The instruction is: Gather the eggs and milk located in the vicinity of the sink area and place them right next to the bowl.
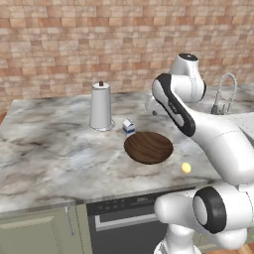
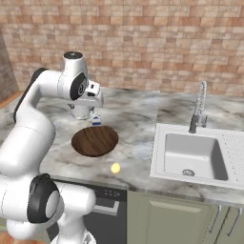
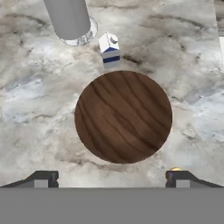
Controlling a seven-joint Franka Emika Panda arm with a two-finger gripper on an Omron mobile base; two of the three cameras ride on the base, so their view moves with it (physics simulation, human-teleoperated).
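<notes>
Marble counter (image 1: 49, 149) under brick wall: the bowl (image 3: 123, 117) lies straight below the gripper (image 3: 112, 177), egg (image 1: 186, 167) by one fingertip, milk (image 3: 110, 51) just past the bowl's far rim beside the jug (image 3: 70, 19). Jaws spread wide, holding and touching nothing. Bowl dark grained wood; carton white with blue band.

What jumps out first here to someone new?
The dark wooden bowl in the middle of the marble counter, with the small milk carton just behind it and the orange egg near the front edge. The open tool hangs high above the bowl; the sink sits off to the right.
</notes>
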